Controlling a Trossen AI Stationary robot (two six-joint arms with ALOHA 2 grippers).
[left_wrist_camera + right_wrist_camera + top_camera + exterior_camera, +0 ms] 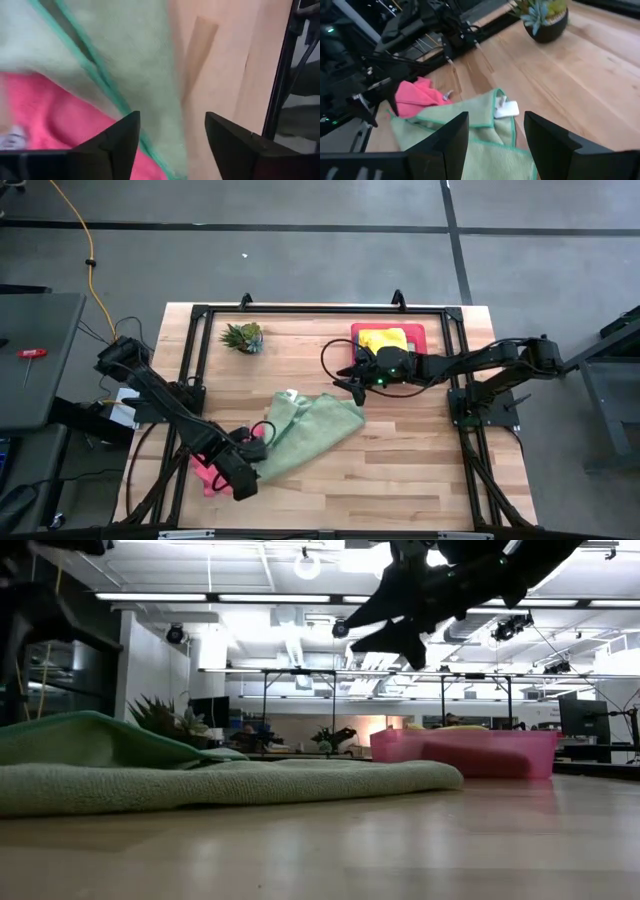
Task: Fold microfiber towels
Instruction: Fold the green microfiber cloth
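A light green towel [305, 435] lies loosely bunched on the table's middle, partly folded over itself, with a white tag [506, 109] at its far corner. A pink towel [205, 475] lies crumpled at its near left end, partly under the green towel's teal-stitched edge [95, 70]. My left gripper [250, 455] stands open just above that edge, its fingers on either side of it [172, 117]. My right gripper [350, 380] hangs open in the air beyond the green towel's far right corner [400, 635], nothing between its fingers [495, 120]. A yellow towel [383, 338] lies in the pink tray [420, 335].
A small spiky plant in a dark pot [243, 336] stands at the far left. The pink tray [470, 752] sits at the far right, behind my right gripper. A black frame rail [320, 310] runs round the tabletop. Bare wood lies near and right of the green towel.
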